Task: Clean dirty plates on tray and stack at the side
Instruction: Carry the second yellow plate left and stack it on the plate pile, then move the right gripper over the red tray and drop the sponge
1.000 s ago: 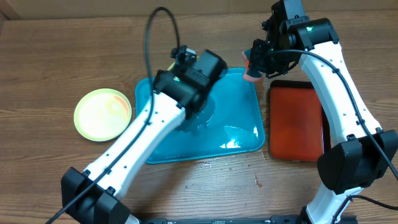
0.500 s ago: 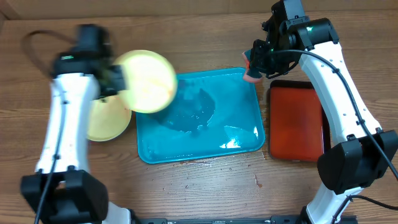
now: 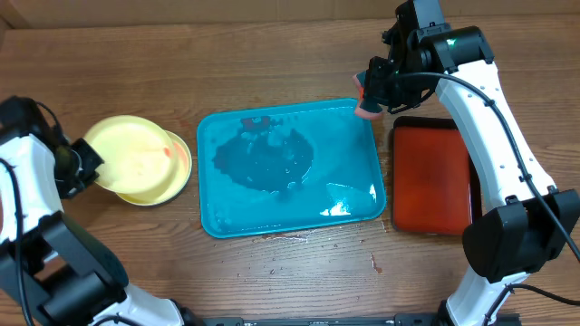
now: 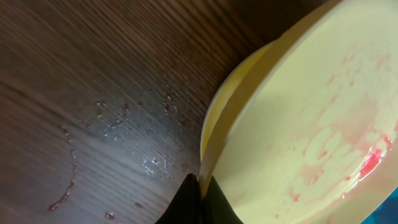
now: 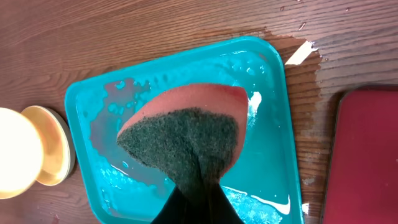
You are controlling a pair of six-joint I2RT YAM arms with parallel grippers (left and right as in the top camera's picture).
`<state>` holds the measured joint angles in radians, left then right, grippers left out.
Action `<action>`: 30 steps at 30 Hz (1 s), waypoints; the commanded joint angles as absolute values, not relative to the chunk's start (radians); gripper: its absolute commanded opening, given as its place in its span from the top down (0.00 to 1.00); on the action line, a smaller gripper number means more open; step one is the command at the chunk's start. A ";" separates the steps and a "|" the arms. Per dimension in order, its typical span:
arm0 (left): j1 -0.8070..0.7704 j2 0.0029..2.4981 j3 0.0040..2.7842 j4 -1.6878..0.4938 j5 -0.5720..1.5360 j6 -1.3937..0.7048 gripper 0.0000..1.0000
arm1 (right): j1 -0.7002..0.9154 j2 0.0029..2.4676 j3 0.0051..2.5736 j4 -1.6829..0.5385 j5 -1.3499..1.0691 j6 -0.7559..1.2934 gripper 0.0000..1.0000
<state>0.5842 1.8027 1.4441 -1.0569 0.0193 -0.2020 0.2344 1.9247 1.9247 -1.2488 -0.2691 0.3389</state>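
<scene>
Your tray (image 3: 349,149) is bare, just wet, so the clearing part looks done. Your left gripper (image 3: 83,163) pinches the rim of a yellow plate (image 3: 134,149), tilted just over the other plate (image 3: 170,184) left of the tray. It shows a red smear, so maybe not fully clean. Your right gripper (image 3: 372,91) is clamped on the sponge (image 3: 366,109) above the tray's far corner. I only see two plates.
</scene>
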 commanded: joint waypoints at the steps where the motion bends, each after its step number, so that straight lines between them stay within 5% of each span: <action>1: 0.580 1.866 1.383 -0.997 0.026 -0.180 0.96 | 0.229 1.923 1.931 -1.245 -0.262 0.332 0.96; 7: 0.580 1.919 1.363 -0.954 0.026 -0.184 0.95 | 0.229 1.923 1.931 -1.252 -0.262 0.332 0.96; 11: 0.578 1.920 1.364 -0.952 0.028 -0.182 0.70 | 0.229 1.923 1.931 -1.251 -0.262 0.332 0.96; 14: 0.570 1.919 1.369 -0.954 0.088 -0.128 0.60 | 0.228 1.923 1.931 -1.251 -0.262 0.332 0.96; 30: 0.299 1.814 1.561 -1.098 0.216 -0.029 0.51 | 0.090 1.869 1.931 -1.446 -0.036 0.331 0.96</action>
<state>0.3782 1.8721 1.5311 -1.0988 0.1879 -0.0673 0.1261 1.9182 1.9244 -1.4155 -0.1539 0.3386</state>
